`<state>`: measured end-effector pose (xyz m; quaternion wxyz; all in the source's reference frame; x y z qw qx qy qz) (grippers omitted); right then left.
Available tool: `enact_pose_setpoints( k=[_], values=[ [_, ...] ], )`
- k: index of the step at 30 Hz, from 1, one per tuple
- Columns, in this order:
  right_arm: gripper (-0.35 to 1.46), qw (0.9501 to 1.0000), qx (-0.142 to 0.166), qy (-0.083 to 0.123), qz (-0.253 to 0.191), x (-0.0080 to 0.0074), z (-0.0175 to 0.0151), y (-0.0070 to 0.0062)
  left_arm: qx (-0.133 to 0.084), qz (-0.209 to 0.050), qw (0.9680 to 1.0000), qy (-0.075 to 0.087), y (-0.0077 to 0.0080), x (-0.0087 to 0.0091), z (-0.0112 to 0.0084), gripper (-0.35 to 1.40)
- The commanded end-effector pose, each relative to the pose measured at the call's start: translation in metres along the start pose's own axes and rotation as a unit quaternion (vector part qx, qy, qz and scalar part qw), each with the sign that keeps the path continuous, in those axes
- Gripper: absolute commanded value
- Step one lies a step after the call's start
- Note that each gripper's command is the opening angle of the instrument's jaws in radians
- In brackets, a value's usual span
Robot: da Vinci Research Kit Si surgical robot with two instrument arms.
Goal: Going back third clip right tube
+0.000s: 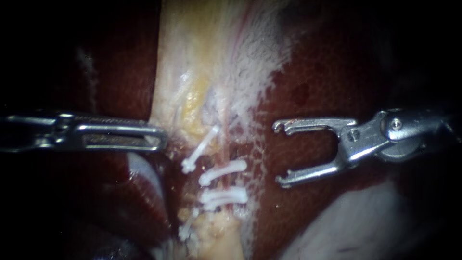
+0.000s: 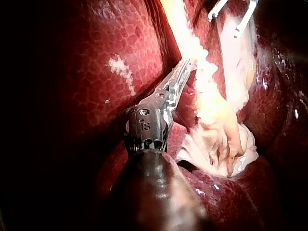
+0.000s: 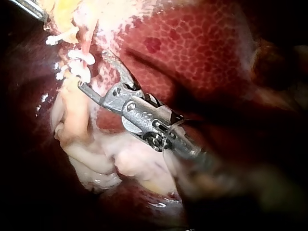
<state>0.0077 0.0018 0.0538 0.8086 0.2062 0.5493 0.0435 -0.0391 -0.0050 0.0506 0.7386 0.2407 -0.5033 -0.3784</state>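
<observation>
A thin pinkish tube (image 1: pixel 223 120) runs down a strip of pale, yellowish tissue (image 1: pixel 202 58) on the dark red liver (image 1: pixel 327 77). Two white clips (image 1: pixel 222 172) (image 1: pixel 224 196) lie across this right tube. Two more clips (image 1: pixel 199 149) (image 1: pixel 187 226) sit slanted just to its left. My right instrument (image 1: pixel 278 154) (image 3: pixel 94 70) hangs to the right of the clips, jaws wide open and empty. My left instrument (image 1: pixel 161 137) (image 2: pixel 185 70) has its jaws shut on the left edge of the pale tissue.
A pale whitish mass (image 1: pixel 365 226) lies below my right instrument. In the right wrist view, folds of pale tissue (image 3: pixel 120 163) bulge beside and under the right shaft. My right instrument's open jaws (image 2: pixel 224 24) show beyond the left one's tip.
</observation>
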Motion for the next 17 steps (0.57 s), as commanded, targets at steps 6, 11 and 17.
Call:
enact_pose_setpoints(
  k=[6,11,17],
  values=[
    [0.6,1.0,0.003,0.001,0.0,0.0,-0.0001,-0.0001,0.001,0.0,1.0,0.0,0.0,0.0,0.0,-0.35],
    [0.6,1.0,0.004,0.001,0.0,0.0,-0.0002,-0.0001,0.001,0.0,1.0,0.0,0.0,0.0,0.0,-0.35],
    [0.6,1.0,0.004,0.001,0.0,0.0001,-0.0003,-0.0002,0.001,0.0,1.0,0.0,0.0,0.0,0.0,-0.35]
  ],
)
